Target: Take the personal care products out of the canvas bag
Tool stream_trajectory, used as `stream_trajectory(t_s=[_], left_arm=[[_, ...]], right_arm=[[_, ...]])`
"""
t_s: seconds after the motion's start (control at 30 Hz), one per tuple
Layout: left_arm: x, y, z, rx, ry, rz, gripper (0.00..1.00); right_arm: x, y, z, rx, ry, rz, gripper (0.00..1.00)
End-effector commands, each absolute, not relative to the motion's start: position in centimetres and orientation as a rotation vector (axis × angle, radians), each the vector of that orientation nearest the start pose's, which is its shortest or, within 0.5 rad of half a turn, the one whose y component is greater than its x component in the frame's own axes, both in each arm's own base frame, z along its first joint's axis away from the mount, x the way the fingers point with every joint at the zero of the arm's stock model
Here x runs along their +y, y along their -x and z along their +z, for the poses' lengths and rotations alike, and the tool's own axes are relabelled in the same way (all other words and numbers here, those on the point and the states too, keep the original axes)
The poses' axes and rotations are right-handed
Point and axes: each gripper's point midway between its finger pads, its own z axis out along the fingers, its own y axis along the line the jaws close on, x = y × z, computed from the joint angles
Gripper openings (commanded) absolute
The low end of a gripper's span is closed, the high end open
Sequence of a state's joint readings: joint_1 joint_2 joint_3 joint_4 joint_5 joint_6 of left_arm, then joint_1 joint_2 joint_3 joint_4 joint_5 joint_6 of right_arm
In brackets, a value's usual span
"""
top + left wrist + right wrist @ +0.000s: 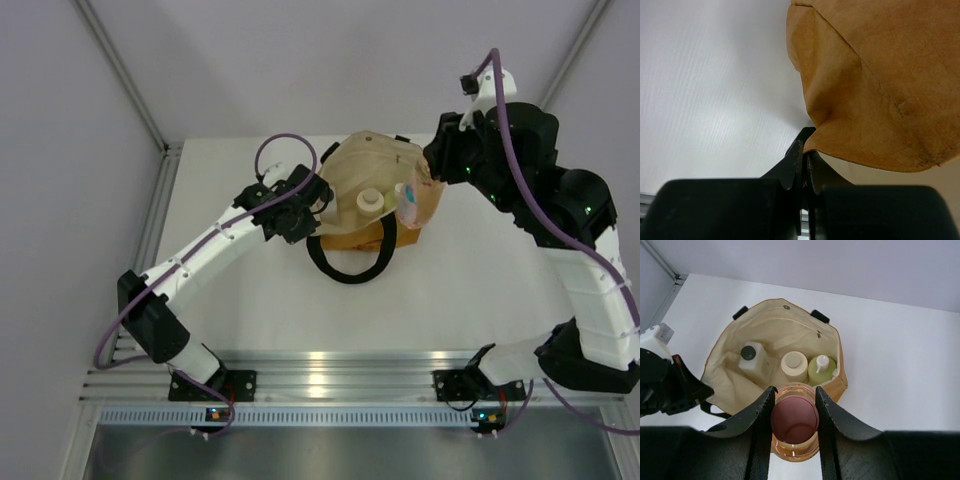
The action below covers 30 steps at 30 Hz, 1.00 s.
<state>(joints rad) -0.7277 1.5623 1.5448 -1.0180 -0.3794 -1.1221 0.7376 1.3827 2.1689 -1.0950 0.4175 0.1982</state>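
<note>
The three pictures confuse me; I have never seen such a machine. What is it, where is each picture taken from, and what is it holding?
Two robot arms stand at a white table. One picture looks down from above; the other two come from a camera on each wrist. The left gripper pinches the edge of the canvas bag. The right gripper clasps the orange bottle. A white bottle, a cream bottle and a yellow-green bottle stand inside the bag.

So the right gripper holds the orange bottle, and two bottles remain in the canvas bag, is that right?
Not quite: three remain in the canvas bag: white, cream and yellow-green, per the right wrist view. The right gripper holds the orange bottle.
</note>
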Motion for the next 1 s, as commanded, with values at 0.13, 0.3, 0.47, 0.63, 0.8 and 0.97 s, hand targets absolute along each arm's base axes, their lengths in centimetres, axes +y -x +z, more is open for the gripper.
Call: stream_trajectory(t_s=[0.13, 0.3, 0.47, 0.63, 0.8, 0.97], left_arm=[[-22.3, -30.6, 21.8, 2.415, 0.611, -0.248, 0.0], [-22.4, -30.6, 21.8, 2.418, 0.609, -0.25, 0.0], [-22.2, -30.4, 21.8, 2.42, 0.606, -0.251, 0.0], [-22.4, -30.3, 21.8, 2.426, 0.605, -0.259, 0.0], [-22.3, -30.3, 22.0, 2.422, 0.6, -0.261, 0.0], [-22.4, -30.3, 21.8, 2.43, 0.591, -0.258, 0.0]], right_arm=[[11.5, -24.8, 50.5, 1.714, 0.007, 0.257, 0.0], [11.4, -25.3, 45.7, 1.783, 0.01, 0.186, 0.0], [10.4, -24.9, 40.5, 1.794, -0.017, 0.161, 0.0], [9.3, -24.3, 37.1, 1.708, -0.076, 0.197, 0.0], [8.8, -23.8, 31.3, 1.75, -0.088, 0.178, 0.0], [8.6, -23.3, 27.7, 1.765, -0.099, 0.193, 0.0]])
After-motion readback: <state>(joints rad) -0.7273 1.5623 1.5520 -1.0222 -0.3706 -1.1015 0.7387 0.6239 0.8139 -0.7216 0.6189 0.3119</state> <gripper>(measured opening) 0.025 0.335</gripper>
